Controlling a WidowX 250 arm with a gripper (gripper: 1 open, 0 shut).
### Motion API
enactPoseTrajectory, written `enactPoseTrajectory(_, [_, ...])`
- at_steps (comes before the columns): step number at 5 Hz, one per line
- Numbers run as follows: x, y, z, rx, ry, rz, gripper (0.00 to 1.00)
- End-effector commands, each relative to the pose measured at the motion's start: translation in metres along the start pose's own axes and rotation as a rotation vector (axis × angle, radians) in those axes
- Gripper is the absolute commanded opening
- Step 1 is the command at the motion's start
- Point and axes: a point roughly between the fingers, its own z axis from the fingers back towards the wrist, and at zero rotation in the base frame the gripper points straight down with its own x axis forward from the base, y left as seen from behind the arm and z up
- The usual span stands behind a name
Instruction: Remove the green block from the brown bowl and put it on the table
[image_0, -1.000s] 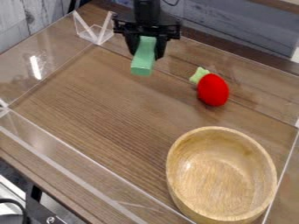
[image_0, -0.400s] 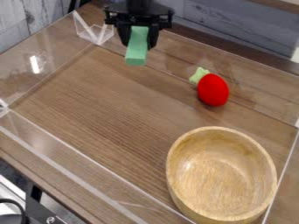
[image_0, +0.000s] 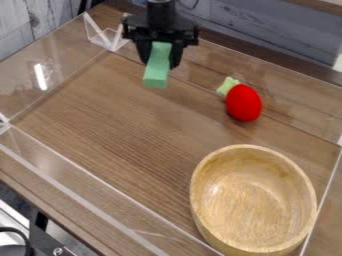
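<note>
Spreading out beneath and all around the claw (image_0: 162, 45), the brown wood-grain counter (image_0: 120, 130) is filling most of the view, with clear acrylic walls (image_0: 60, 205) standing along its edges. The claw is hanging over the far part of the counter, near the back wall.

Sitting well apart from the claw, toward the near right corner, the brown bowl (image_0: 254, 199) is resting upright with its thick tan rim facing up and its hollow showing only bare wood.

Pointing steeply down, the black claw is gripping the green block (image_0: 159, 64) by its upper end, one finger showing on each side of it and the jaws standing partly apart at the block's width. The block is hanging below the fingers with its long axis running mostly up and down, its lower end tipping slightly toward the left of the view. Whether that lower end is touching the counter or hanging just above it cannot be told from this angle.

Lying to the right of the claw and a little nearer the camera, a red round toy (image_0: 241, 100) with a small green top is resting on the counter, clear of both the block and the bowl.
</note>
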Motion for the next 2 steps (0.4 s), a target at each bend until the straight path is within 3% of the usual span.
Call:
enactPoseTrajectory(1, [0.0132, 0.0005, 0.0193, -0.007, -0.093, 0.033, 0.00])
enactPoseTrajectory(2, [0.0162, -0.0008, 0.0100, 0.006, -0.089, 0.074, 0.00])
